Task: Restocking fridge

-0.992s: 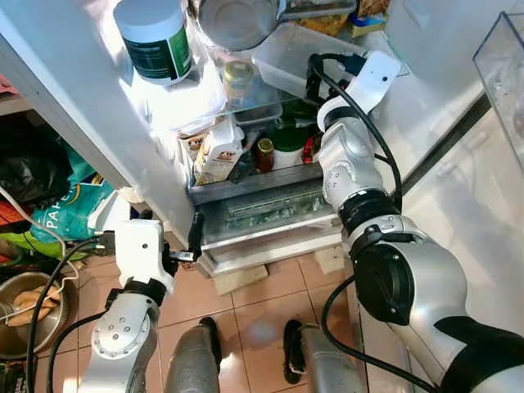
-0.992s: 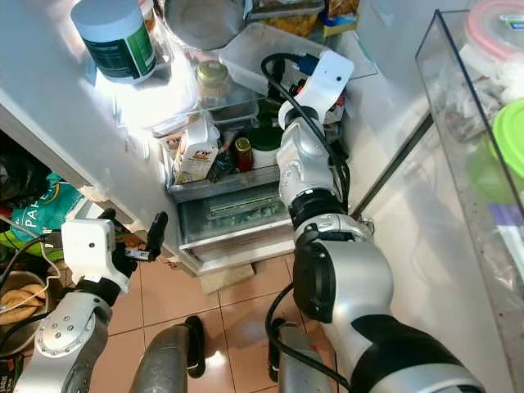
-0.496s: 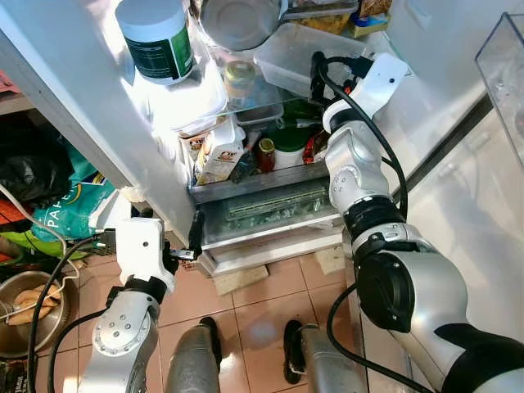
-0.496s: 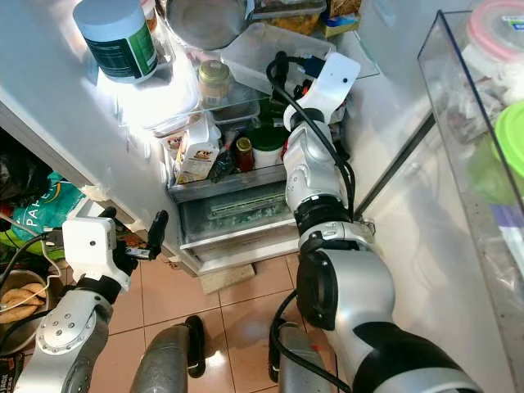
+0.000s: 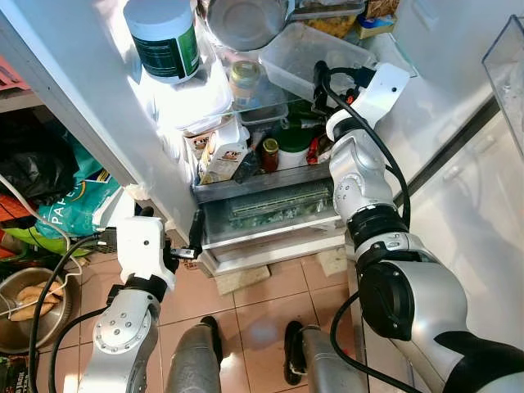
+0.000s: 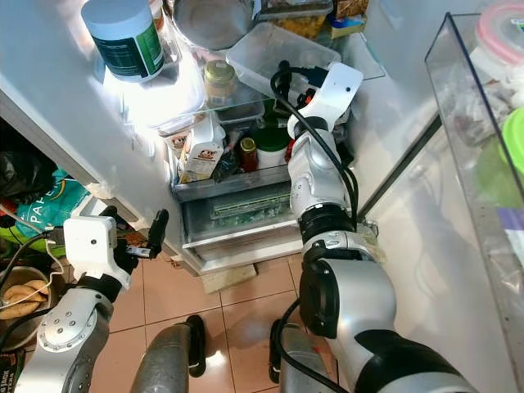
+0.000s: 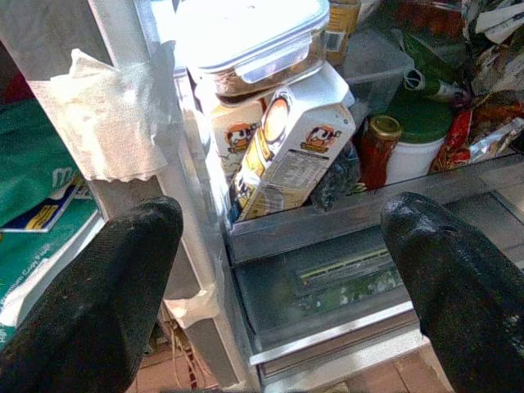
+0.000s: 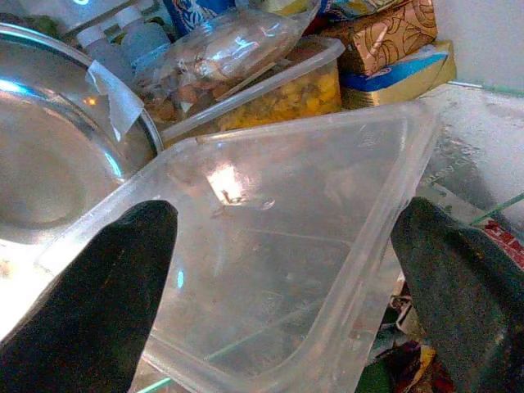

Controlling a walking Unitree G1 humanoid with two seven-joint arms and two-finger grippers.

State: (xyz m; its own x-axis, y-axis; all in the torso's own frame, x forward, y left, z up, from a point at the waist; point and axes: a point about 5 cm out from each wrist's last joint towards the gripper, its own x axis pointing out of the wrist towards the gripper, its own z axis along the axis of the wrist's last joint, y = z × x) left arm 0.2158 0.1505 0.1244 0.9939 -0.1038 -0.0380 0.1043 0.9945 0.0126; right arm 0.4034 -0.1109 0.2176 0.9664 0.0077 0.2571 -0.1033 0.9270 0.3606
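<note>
The open fridge stands before me with crowded shelves. My right gripper is open at the upper glass shelf, its fingers wide apart on either side of an empty clear plastic container, not touching it. Beside that container sits a steel bowl. My left gripper hangs open low at the fridge's left edge, facing a milk carton, a gold-lidded jar and the crisper drawer.
A green-labelled tub and a lidded food box sit at the upper left. The fridge door with its clear bin stands at my right. A green bag and a metal bowl lie on the floor at left.
My right arm has shifted a little to the right. The left arm has stayed in place.
</note>
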